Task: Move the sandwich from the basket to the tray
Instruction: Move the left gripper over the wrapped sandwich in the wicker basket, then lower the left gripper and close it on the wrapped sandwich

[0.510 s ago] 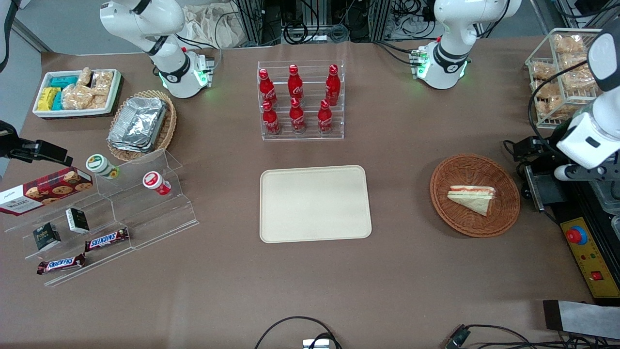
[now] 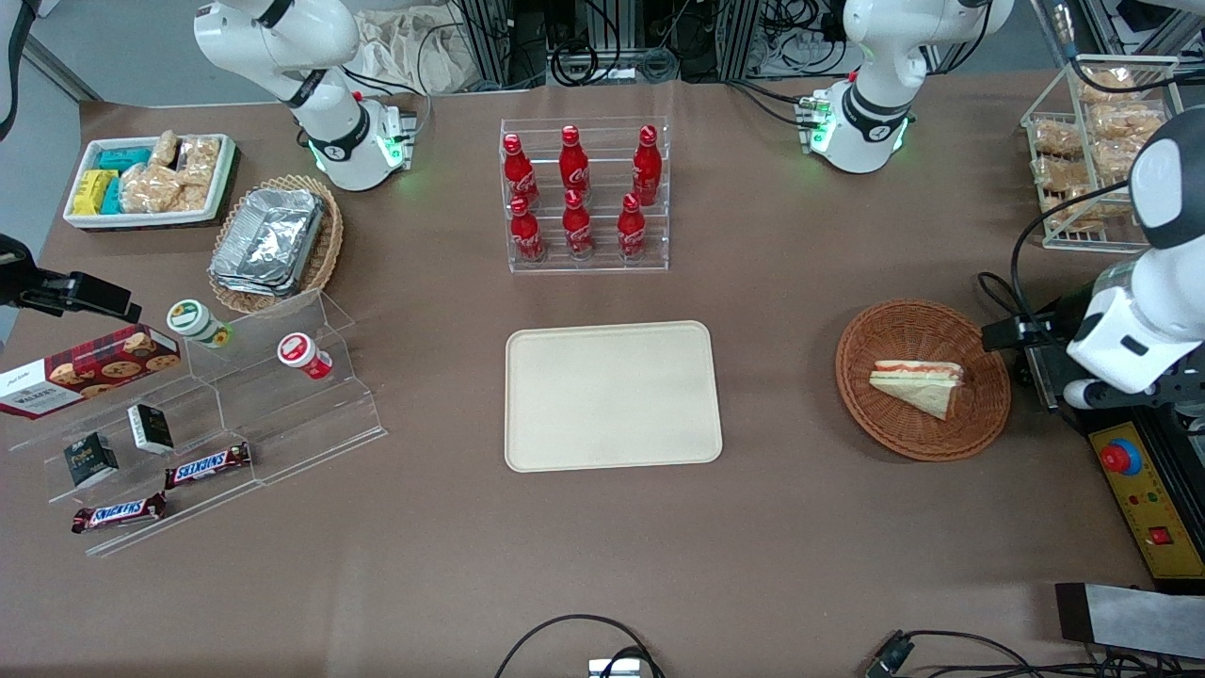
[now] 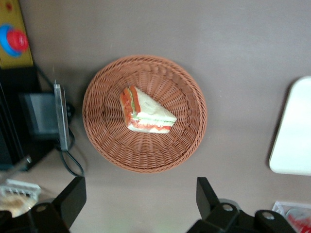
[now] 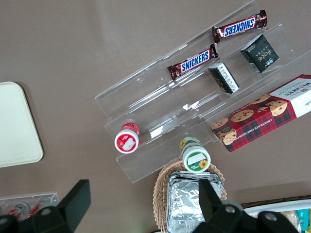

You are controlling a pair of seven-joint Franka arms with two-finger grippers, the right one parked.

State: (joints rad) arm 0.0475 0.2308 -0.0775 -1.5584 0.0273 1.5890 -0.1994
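The sandwich [image 2: 918, 386], a white-bread wedge with red and green filling, lies in the round reddish-brown basket [image 2: 885, 330]. The left wrist view looks down on the sandwich [image 3: 146, 112] in the basket [image 3: 102, 141]. My left gripper [image 3: 140, 199] hangs open and empty above bare table just off the basket's rim, well above it. Its two black fingers [image 3: 73, 194] stand wide apart. The arm's white wrist [image 2: 1125, 330] is beside the basket at the working arm's end of the table. The cream tray [image 2: 612, 395] sits flat and bare mid-table, and its corner [image 3: 294, 131] shows in the wrist view.
A black device [image 2: 1054, 372] and a yellow control box with a red button [image 2: 1120, 457] stand close beside the basket. A wire rack of bagged snacks [image 2: 1092, 141] is farther from the camera. A clear rack of red bottles [image 2: 584, 193] stands farther back than the tray.
The left arm's wrist has come nearer to the front camera and a little toward the basket. The sandwich, basket and tray have not moved.
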